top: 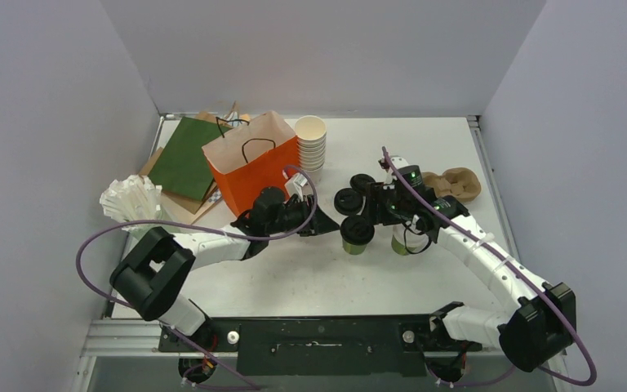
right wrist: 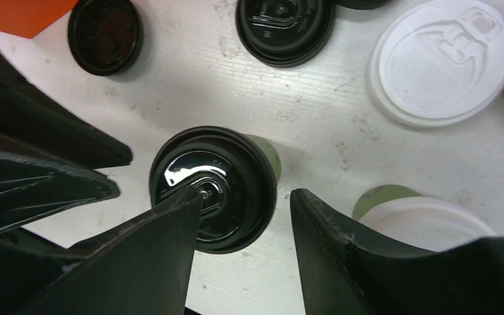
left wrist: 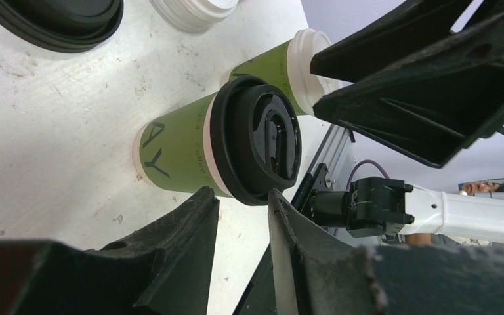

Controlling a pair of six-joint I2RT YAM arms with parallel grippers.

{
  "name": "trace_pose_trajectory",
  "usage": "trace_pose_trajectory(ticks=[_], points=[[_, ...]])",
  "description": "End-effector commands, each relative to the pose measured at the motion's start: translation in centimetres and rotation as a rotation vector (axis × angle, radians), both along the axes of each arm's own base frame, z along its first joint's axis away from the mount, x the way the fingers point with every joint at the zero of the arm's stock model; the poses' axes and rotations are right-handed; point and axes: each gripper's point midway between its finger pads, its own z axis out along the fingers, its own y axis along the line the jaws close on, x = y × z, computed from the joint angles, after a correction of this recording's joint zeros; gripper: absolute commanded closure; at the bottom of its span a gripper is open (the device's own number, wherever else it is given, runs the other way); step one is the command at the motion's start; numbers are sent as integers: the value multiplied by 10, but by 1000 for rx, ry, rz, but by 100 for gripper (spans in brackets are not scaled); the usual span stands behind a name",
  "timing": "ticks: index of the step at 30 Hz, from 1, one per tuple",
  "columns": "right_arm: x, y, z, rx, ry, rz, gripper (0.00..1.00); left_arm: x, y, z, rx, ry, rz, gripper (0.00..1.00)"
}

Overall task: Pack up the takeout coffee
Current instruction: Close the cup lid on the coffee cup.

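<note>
Grey walls (top: pixel 318 49) box in a scuffed white table (top: pixel 294 278): orange bag (top: pixel 245 184) back left, left gripper (left wrist: pixel 243 197) slack and empty, black-lid cup (top: pixel 357 234) and white-lid cup (left wrist: pixel 272 65) standing mid-table just beside each other, right gripper (right wrist: pixel 246 197) spread above them gripping nothing, cardboard carrier (top: pixel 457 184) right.

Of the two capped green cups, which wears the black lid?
The left cup, nearer the orange bag; the right cup has a white lid.
</note>
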Motion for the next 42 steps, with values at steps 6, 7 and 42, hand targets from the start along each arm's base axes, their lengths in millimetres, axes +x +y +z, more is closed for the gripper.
trace_pose_trajectory(ticks=[6, 7, 42], points=[[0, 20, 10, 95, -19, 90, 49, 5, -11, 8, -54, -29, -28, 69], [1, 18, 8, 84, -15, 90, 49, 6, -12, 6, -50, -26, -30, 70], [-6, 23, -19, -8, 40, 124, 52, 10, -25, 9, -68, -35, -60, 65]])
